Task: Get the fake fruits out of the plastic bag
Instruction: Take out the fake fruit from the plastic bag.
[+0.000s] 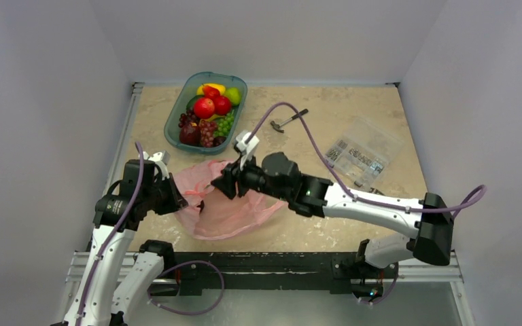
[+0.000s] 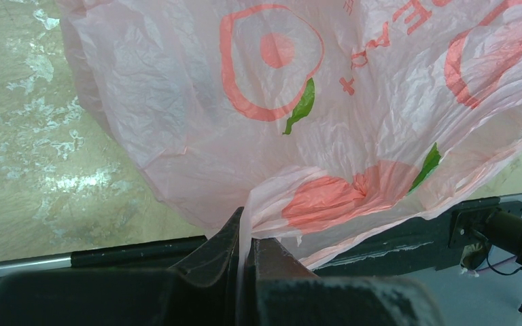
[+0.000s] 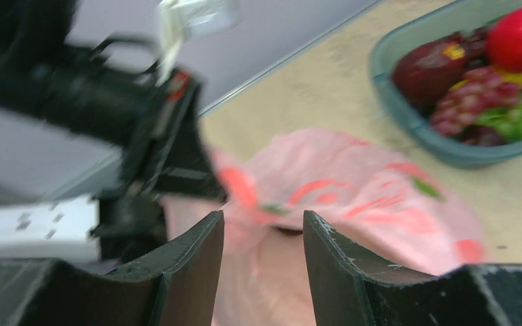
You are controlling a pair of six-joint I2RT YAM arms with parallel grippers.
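Left gripper pinching plastic bag, pinch hidden overhead

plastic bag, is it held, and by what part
The left gripper pinches a fold of the plastic bag. The right gripper is above it, jaws apart and empty.

- You have bright, even light; shadows on the table are soft.
- Your right wrist view is smeared with blur.
- Your left wrist view shows the plastic bag crisply.
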